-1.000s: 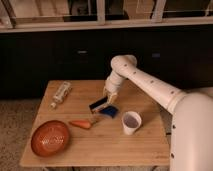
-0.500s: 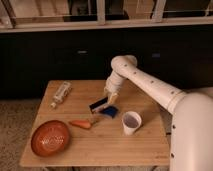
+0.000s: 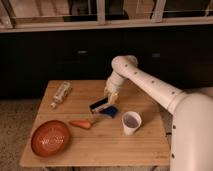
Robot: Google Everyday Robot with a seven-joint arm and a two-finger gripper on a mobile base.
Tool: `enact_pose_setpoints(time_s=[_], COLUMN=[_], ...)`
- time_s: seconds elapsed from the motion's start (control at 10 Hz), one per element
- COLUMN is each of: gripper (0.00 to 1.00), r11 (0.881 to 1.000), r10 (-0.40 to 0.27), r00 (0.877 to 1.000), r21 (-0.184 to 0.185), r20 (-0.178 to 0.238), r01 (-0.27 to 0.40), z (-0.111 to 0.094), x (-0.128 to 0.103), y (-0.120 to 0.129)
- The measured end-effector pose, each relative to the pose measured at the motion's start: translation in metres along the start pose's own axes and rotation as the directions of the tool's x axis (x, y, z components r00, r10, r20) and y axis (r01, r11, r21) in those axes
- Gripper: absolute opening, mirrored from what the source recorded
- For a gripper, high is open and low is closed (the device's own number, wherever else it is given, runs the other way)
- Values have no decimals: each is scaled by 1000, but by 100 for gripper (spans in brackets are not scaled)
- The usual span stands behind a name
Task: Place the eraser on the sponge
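A black eraser (image 3: 98, 104) with a pale edge rests on the wooden table (image 3: 100, 145), below my gripper (image 3: 111, 98). The dark-blue sponge (image 3: 111, 111) lies flat on the table just in front and slightly right of the eraser. My white arm (image 3: 150, 85) reaches in from the right and bends down over the middle of the table. The gripper is partly open above the eraser.
A white cup (image 3: 131, 122) stands to the right of the sponge. An orange carrot (image 3: 80, 124) lies left of the sponge, and an orange-red bowl (image 3: 50, 137) sits at the front left. A clear plastic bottle (image 3: 61, 93) lies at the back left.
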Motion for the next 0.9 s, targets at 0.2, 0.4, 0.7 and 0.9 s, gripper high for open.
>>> enact_pose_setpoints(time_s=[0.2, 0.4, 0.7, 0.9], gripper=[57, 57, 38, 37], r11=[1000, 1000, 999, 999], r10=[6, 12, 39, 43], r00=[1000, 1000, 999, 999], r21=[-2, -3, -12, -14], r20=[1, 3, 5, 6], r01=[-6, -12, -39, -43], z=[0, 0, 1, 1], x=[1, 1, 3, 3], y=[0, 1, 2, 3])
